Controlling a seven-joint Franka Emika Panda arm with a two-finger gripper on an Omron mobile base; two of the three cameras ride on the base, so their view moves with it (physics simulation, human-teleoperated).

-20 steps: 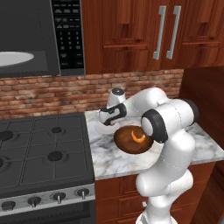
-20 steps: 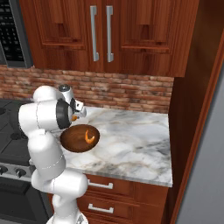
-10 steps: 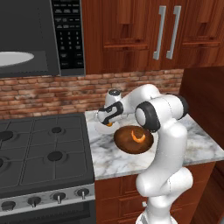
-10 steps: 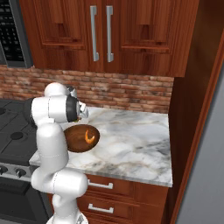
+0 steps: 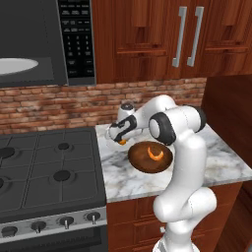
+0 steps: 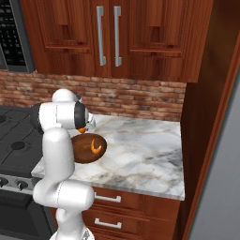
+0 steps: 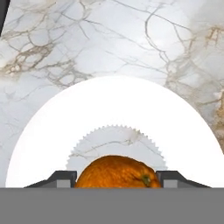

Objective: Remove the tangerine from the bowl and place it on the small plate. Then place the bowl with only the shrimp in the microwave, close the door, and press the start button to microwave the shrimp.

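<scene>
My gripper (image 7: 117, 179) is shut on the tangerine (image 7: 118, 173), a small bright-orange fruit held just above the small plate (image 7: 109, 113), which lies white on the marble counter. In the left base view the gripper (image 5: 121, 139) hangs with the tangerine (image 5: 121, 142) just left of the bowl (image 5: 150, 158). This dark-brown bowl holds the curved orange shrimp (image 5: 156, 154). In the right base view the arm partly covers the bowl (image 6: 90, 148) but not the shrimp (image 6: 96, 147). The microwave (image 5: 34, 44) stands open at the upper left, its door out of view.
The microwave's white turntable (image 5: 15, 66) and black keypad (image 5: 76, 37) are up left. A black gas stove (image 5: 47, 172) adjoins the counter's left edge. A brick backsplash and wooden cabinets (image 5: 187, 34) stand behind, and a tall wooden panel (image 6: 206, 117) closes the right.
The hand has sunk slightly toward the counter left of the bowl, still holding the tangerine. The arm's elbow has swung up and to the right.
</scene>
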